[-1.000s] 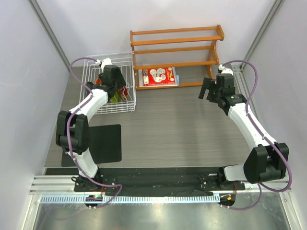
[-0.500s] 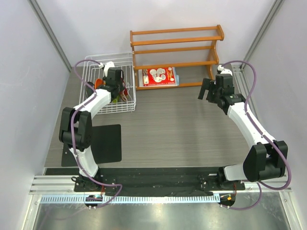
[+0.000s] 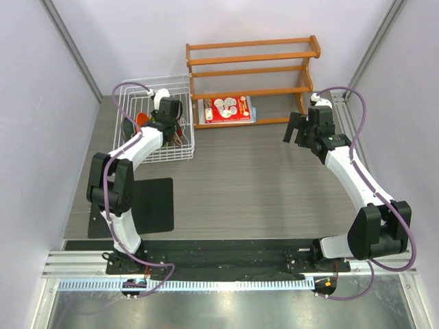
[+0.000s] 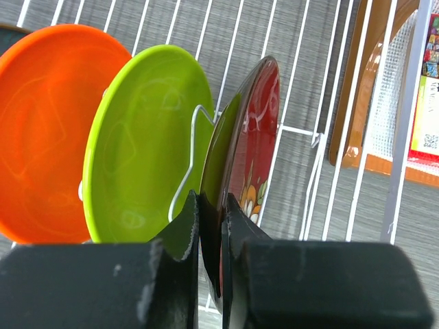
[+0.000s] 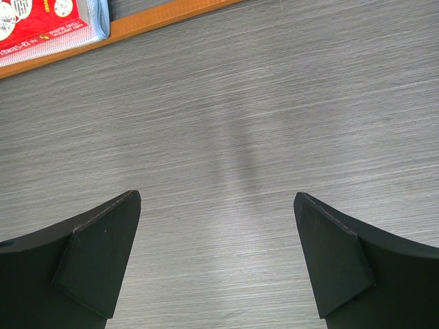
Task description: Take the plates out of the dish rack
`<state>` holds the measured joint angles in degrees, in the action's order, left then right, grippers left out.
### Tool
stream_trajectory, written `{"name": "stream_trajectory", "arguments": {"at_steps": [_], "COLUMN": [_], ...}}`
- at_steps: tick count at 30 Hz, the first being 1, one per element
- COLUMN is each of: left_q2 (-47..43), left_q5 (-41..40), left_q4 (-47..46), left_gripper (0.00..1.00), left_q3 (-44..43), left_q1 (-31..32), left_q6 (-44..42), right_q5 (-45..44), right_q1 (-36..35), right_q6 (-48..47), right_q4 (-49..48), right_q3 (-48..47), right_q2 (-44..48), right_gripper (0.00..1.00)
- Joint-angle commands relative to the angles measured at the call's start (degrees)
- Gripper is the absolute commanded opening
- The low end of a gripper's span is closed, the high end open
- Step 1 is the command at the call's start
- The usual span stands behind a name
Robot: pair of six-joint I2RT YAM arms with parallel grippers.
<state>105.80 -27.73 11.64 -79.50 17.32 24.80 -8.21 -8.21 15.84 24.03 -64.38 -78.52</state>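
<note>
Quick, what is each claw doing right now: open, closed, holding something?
Left claw: closed on the rim of the round dark red floral plate.
Right claw: open, holding nothing.

Rack at ten o'clock on the table: orange plate (image 4: 41, 130), lime green plate (image 4: 147, 137) and dark red plate (image 4: 252, 130) are all smooth and glossy with soft highlights, and the dish rack (image 3: 180, 156) is thin white-coated wire. The left gripper (image 4: 211, 202) is matt black plastic with pale scuffs; the right gripper (image 5: 216, 205) has the same matt black. Tabletop (image 5: 274, 103) is matt grey with fine wood-grain streaks, the shelf (image 3: 252, 46) at twelve o'clock is smooth orange-brown wood, and the mat (image 3: 152, 204) at seven o'clock is flat matt black.
</note>
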Motion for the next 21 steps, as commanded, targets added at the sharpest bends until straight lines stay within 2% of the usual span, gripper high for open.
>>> {"name": "stream_trajectory", "arguments": {"at_steps": [1,8,15,19,21], "left_q2": [-3.2,-5.2,-11.7,-17.6,-20.6], "left_q5": [-3.8,-7.8,-7.4,0.3,8.5], "left_q4": [0.5,7.2,11.1,11.5,11.1], "left_gripper": [0.00,0.00,0.00,0.00,0.00], "left_q3": [-5.3,-12.6,-13.7,-11.1,-10.0], "left_q1": [1.7,3.3,4.1,4.1,4.0], "left_q6": [0.1,-4.0,-5.1,-3.0,-1.5], "right_q5": [0.3,0.8,2.3,6.3,10.8], "right_q1": [-0.2,-0.2,-0.2,-0.1,-0.1], "right_q6": [0.2,0.2,0.5,1.0,1.5], "right_q4": [-1.2,-1.1,-1.0,-1.0,-2.0], "right_q3": [0.0,-0.3,-0.3,-0.7,-0.8], "right_q2": [-0.1,-0.1,0.7,2.1,3.0], "right_gripper": [1.00,1.00,1.00,1.00,1.00]}}
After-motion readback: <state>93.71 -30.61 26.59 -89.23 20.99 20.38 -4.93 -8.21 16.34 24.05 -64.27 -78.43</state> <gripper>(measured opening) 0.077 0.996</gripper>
